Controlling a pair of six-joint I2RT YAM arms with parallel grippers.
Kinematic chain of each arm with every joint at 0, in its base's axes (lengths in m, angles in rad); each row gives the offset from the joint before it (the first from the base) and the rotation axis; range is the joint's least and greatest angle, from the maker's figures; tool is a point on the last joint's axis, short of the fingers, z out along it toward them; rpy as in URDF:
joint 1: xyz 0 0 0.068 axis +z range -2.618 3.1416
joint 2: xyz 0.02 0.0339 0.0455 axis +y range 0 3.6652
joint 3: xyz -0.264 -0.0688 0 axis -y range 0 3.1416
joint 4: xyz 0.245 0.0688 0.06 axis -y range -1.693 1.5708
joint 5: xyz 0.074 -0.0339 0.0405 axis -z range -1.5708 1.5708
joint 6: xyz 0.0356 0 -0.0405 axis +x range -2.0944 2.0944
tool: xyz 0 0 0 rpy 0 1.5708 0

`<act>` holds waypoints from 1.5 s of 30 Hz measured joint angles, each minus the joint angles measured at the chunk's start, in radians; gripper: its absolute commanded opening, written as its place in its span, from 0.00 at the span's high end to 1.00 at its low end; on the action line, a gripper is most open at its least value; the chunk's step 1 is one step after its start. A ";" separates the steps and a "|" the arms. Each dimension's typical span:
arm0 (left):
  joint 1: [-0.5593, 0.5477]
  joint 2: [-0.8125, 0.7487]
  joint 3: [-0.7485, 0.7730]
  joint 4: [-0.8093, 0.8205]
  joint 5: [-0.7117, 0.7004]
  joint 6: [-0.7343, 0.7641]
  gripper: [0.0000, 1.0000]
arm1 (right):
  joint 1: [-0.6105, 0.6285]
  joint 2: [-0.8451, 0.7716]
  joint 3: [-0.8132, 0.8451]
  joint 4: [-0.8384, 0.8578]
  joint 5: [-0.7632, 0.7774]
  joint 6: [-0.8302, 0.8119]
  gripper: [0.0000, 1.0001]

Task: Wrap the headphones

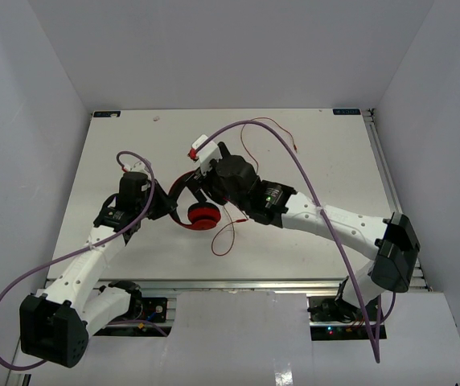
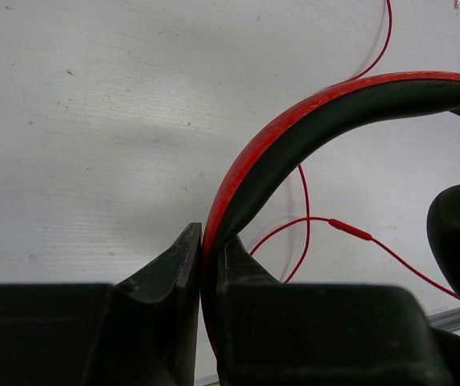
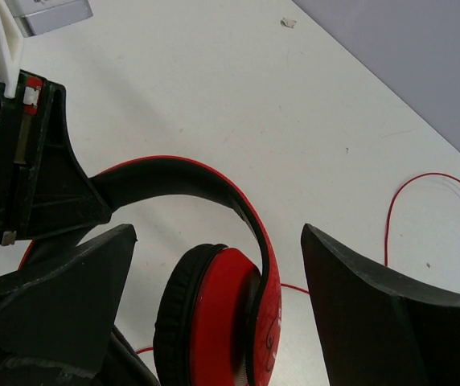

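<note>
The headphones (image 1: 191, 206) are held up over the table, a red headband (image 2: 294, 137) lined in black and a round red earcup (image 3: 222, 322) with a black pad. My left gripper (image 2: 204, 245) is shut on the headband near one end; in the right wrist view its black body (image 3: 45, 185) shows at the left. My right gripper (image 3: 218, 229) hangs open over the earcup, one finger to each side, touching nothing. The thin red cable (image 1: 223, 241) trails loose on the table in front of the headphones. Another loop of it (image 1: 250, 157) runs back to the plug (image 1: 294, 147).
Thick purple robot cables (image 1: 310, 189) arch over the right arm and loop beside the left arm (image 1: 5, 305). White walls close in the table (image 1: 133, 145) on three sides. A metal rail (image 1: 238, 285) runs along the near edge.
</note>
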 measured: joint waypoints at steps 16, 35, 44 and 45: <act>-0.007 0.000 0.000 -0.008 -0.007 0.012 1.00 | 0.007 0.080 0.018 -0.143 0.168 -0.004 0.03; -0.007 -0.013 0.025 -0.039 0.080 0.098 0.58 | 0.002 0.025 -0.036 -0.201 0.169 -0.009 0.92; -0.015 0.036 0.109 -0.036 0.152 0.186 0.51 | 0.003 -0.040 -0.115 -0.227 0.106 -0.013 0.92; -0.016 0.040 0.112 -0.033 0.153 0.192 0.51 | 0.003 -0.041 -0.119 -0.231 0.099 -0.013 0.92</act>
